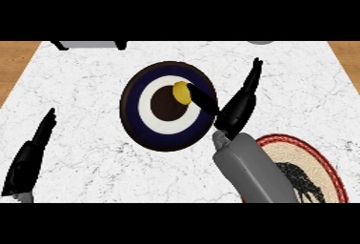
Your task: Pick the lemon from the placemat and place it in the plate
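Lemon (182,92) is sitting in the plate (134,112) at frame centre, thumb touching it; I'm judging it light, firm, prone to rolling, best pinched across its middle. Right hand (235,112) is hanging spread over the plate's right rim, placemat (325,164) lower right. Left hand (29,157) is resting straight-fingered at lower left.

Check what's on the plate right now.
A lemon lies on the plate, at the upper right edge of its dark centre. The right hand is open, its thumb reaching over the plate beside the lemon and covering part of the rim there.
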